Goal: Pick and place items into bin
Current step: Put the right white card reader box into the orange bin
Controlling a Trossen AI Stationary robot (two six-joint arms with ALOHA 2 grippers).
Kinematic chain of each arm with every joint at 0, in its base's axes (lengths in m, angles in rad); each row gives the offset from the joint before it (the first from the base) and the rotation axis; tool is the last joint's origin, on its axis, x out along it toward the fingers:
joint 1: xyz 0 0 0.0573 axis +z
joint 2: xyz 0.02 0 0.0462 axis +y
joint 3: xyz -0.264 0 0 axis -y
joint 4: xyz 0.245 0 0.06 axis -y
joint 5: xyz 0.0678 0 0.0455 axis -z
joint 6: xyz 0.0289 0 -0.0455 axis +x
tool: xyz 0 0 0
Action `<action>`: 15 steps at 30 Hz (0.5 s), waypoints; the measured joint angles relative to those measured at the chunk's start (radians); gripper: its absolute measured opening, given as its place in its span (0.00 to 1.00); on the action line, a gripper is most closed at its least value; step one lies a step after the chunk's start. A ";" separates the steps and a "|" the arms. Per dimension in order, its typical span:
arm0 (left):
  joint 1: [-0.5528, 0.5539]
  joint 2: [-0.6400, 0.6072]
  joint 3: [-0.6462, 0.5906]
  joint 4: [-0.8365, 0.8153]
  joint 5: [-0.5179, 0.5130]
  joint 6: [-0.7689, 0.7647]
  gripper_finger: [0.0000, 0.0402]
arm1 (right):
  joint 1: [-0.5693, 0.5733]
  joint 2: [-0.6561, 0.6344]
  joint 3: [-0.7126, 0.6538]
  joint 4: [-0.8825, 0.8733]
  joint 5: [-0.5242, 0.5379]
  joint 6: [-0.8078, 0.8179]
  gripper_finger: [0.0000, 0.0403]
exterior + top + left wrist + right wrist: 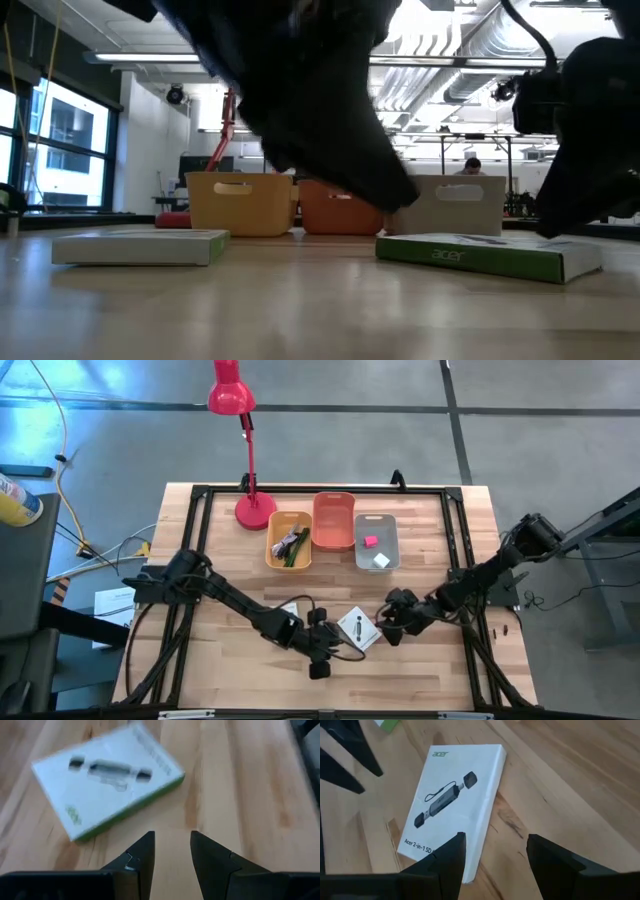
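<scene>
Two flat white cards with black print and green edges lie flat on the wooden table. One card [357, 628] [455, 805] [107, 777] lies between my two grippers. The other card [290, 608] [140, 245] is partly hidden under my left arm. My left gripper [328, 648] [172, 850] hangs open just short of the first card's near-left side, with only bare wood between its fingers. My right gripper [386, 628] [496, 850] stands open at that card's right end, one finger over its edge, and holds nothing.
Three bins stand in a row at the far middle: a yellow bin [288, 540] holding a green stick and a black cable, an orange bin [334, 520], and a grey bin [377, 542] holding a pink and a white cube. A red desk lamp [252, 508] stands left of them.
</scene>
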 joint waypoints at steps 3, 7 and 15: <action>0.000 0.003 -0.002 -0.008 0.003 -0.004 0.28 | -0.014 0.000 0.000 0.000 -0.022 -0.019 0.49; 0.000 0.013 -0.002 -0.011 0.004 -0.013 0.28 | -0.018 0.000 0.000 -0.021 -0.042 -0.151 0.49; 0.000 0.013 -0.001 -0.005 -0.005 -0.035 0.28 | -0.017 0.000 0.000 -0.139 0.038 -0.152 0.49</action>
